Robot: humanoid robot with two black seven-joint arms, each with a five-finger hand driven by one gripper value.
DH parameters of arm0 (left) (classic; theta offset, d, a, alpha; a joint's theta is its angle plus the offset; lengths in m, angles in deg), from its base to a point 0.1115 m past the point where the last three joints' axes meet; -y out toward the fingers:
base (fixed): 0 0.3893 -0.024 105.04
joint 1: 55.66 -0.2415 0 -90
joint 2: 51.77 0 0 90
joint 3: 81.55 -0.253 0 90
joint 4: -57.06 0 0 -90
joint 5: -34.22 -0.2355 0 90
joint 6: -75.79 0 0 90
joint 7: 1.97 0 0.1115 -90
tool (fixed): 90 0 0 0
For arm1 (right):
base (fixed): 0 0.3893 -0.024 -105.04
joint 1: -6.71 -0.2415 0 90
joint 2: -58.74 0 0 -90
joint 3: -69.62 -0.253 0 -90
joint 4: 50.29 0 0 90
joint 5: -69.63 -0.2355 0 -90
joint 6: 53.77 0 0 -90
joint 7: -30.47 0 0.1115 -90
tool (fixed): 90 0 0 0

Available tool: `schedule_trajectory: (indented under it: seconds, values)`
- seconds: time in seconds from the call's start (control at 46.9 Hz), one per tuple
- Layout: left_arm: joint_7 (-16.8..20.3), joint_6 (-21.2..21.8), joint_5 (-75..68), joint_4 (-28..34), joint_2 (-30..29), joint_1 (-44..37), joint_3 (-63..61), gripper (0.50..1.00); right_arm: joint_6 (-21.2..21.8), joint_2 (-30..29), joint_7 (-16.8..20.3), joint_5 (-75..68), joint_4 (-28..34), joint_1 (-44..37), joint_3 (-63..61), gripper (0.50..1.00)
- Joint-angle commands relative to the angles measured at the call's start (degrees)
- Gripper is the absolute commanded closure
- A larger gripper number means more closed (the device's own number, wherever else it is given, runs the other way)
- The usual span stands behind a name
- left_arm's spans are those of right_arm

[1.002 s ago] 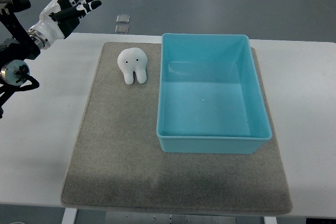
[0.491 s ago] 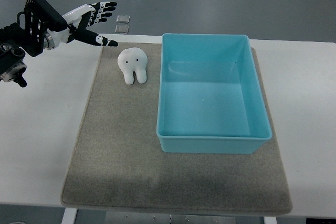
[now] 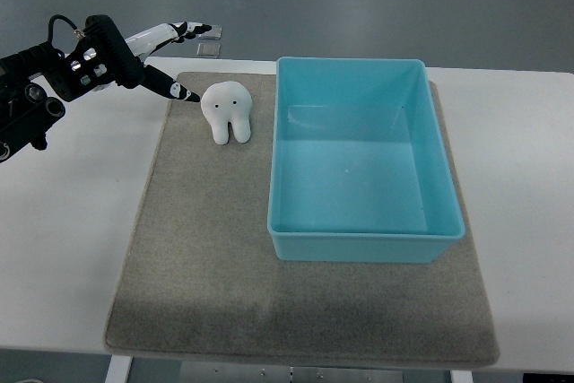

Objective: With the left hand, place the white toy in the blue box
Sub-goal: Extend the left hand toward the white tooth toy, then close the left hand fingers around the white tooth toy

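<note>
The left hand (image 3: pixel 166 58) hovers with fingers spread, holding nothing, just left of the white toy (image 3: pixel 227 111), which lies near the mat's (image 3: pixel 197 257) far left corner, beside the blue box (image 3: pixel 361 159).

One toy, one box, one mat, one robot hand in view.
A single white tooth-shaped toy (image 3: pixel 228 111) sits just left of the one blue box (image 3: pixel 363 159); both rest on one grey mat (image 3: pixel 206 248) atop one white surface (image 3: pixel 72 239). One left hand (image 3: pixel 166 51) appears. Two small square tiles (image 3: pixel 210 39) lie beyond the mat.
</note>
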Motion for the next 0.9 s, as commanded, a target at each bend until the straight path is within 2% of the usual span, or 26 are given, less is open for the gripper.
schedule_trajectory:
  seconds: [0.0, 0.192, 0.32, 0.491, 0.64, 0.874]
  values:
    - [0.0, 0.0, 0.0, -1.0, 0.0, 0.1, -1.0, 0.525, 0.0, 0.0, 0.0, 0.0, 0.0, 0.0, 0.0, 0.564]
    - [0.0, 0.5, -0.4, -1.2, 1.1, 0.3, -3.5, 0.531, 0.0, 0.0, 0.0, 0.0, 0.0, 0.0, 0.0, 0.564]
    - [0.0, 1.1, -0.7, -0.9, 2.1, 0.4, -5.0, 0.559, 0.0, 0.0, -0.1, 0.0, 0.0, 0.0, 0.0, 0.564]
    - [-0.1, 4.5, -1.8, -0.5, 3.3, 1.1, -7.6, 0.561, 0.0, 0.0, 0.0, 0.0, 0.0, 0.0, 0.0, 0.564]
    - [-0.1, 5.6, -1.9, -0.3, 4.2, 1.6, -8.2, 0.561, 0.0, 0.0, 0.0, 0.0, 0.0, 0.0, 0.0, 0.564]
    - [-0.1, 6.0, -4.5, 3.0, 6.4, 1.7, -8.2, 0.583, 0.0, 0.0, 0.0, 0.0, 0.0, 0.0, 0.0, 0.564]
